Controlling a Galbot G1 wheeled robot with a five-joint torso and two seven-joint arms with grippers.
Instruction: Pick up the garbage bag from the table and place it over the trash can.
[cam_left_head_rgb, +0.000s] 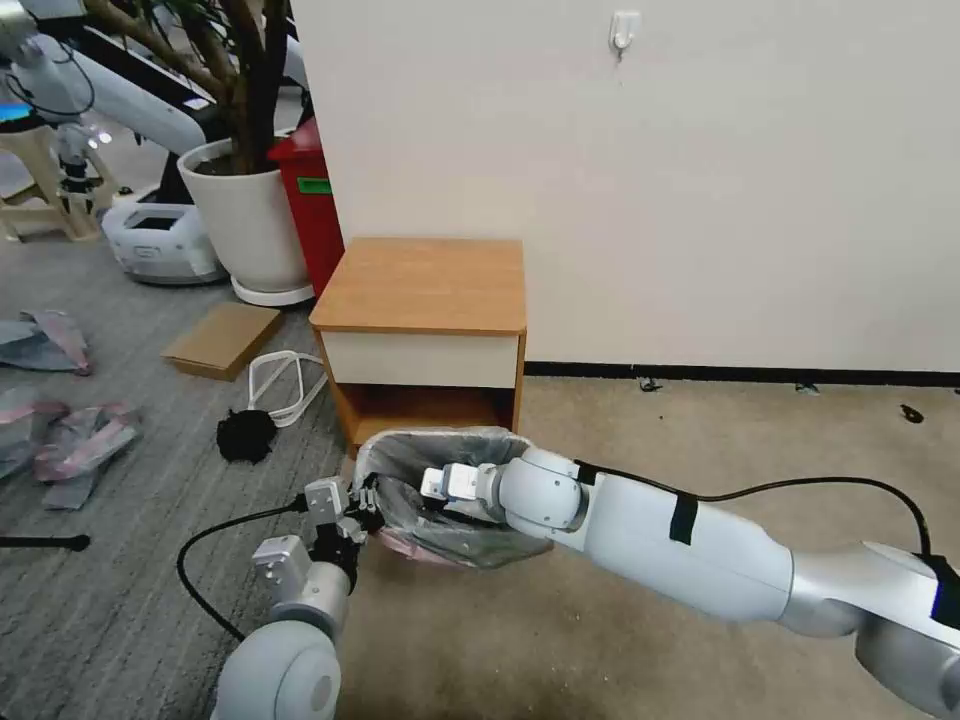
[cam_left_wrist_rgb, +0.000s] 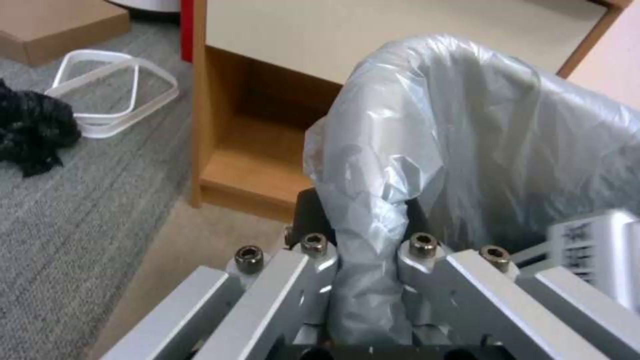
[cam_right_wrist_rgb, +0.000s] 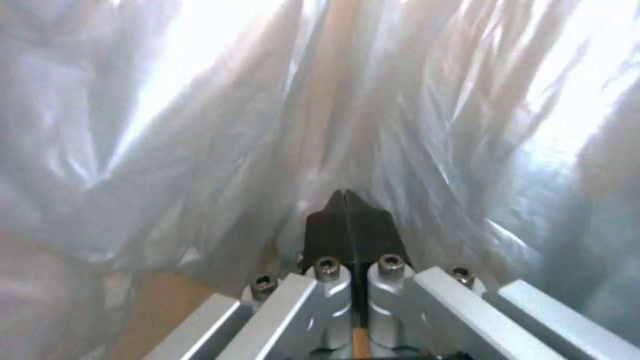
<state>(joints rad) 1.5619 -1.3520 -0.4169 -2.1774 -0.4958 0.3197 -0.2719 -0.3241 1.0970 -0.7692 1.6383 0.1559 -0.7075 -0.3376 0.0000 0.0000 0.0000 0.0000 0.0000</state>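
The thin translucent grey garbage bag (cam_left_head_rgb: 440, 500) already draped the cream trash can, low centre below the bare wooden table (cam_left_head_rgb: 420, 285); left gripper (cam_left_wrist_rgb: 363, 250) pinched its rim, right gripper (cam_right_wrist_rgb: 348, 220) inside, fingers together, seemingly empty

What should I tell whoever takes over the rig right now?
Left gripper: jaws shut on the garbage bag at the can's left rim.
Right gripper: jaws shut, tip inside the bag, grasping nothing visible.
Trash can: on the floor before the table, wrapped by the bag.
Done: bag off the table, draped over the can.
Left: seat the near pink edge, release, withdraw.
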